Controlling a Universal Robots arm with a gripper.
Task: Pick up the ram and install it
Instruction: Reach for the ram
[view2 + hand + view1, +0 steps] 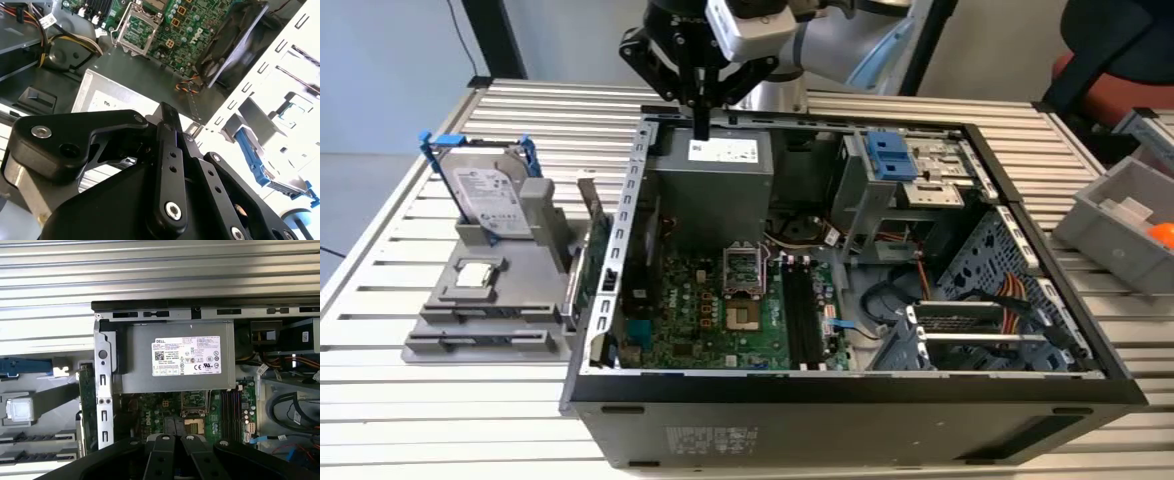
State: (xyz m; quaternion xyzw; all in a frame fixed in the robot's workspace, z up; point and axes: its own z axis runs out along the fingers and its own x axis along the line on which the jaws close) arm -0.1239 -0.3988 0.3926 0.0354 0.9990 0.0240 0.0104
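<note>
gripper (702,132): hangs above the back wall of the open PC case (606,300), just over the power supply (715,172)
jaws: together, tips meeting, in the exterior view and both wrist views
ram: cannot tell where it sits; the memory slots (803,310) on the motherboard (700,312) show as dark strips, too small to say whether a stick is seated
hard drive (491,200): upright in the grey holder (460,322), to the exterior view's left of the case
desk (440,420): slatted metal, carries case and holder
</note>
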